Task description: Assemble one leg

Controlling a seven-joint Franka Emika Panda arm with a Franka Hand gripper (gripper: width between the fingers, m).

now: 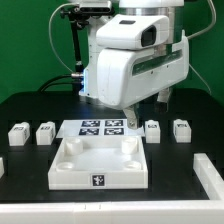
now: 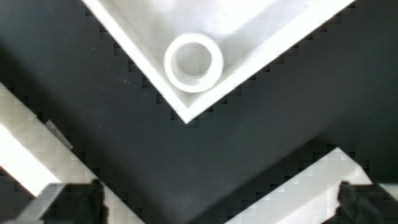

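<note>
Leg, small chunky white plastic block with a black-and-white marker on its face: four alike, all lying loose on the black table (image 1: 30,200).

Location: you have the far-left leg (image 1: 18,133) and inner-left leg (image 1: 45,132) at the middle left of the exterior view. The inner-right leg (image 1: 152,130) and far-right leg (image 1: 181,128) are at the middle right. The marker board (image 1: 103,127) lies between the pairs. All four lie apart from the square tray part (image 1: 120,180) at lower centre.

Gripper (image 2: 210,203): spread wide and holding nothing. The wrist view shows dark table and white plastic edges between its fingertips (image 2: 63,205). Ahead of it you see one tray corner with its round socket (image 2: 192,58). In the exterior view the arm hangs above the tray's far side, with the inner-right leg nearest.

Handling, as a judgement: light and stiff, not fragile. The smooth plastic looks likely to slip or tip if you pinch it off-centre.

Hold: close on two opposite flat sides, low and centred on the block, so it hangs straight for the socket.
</note>
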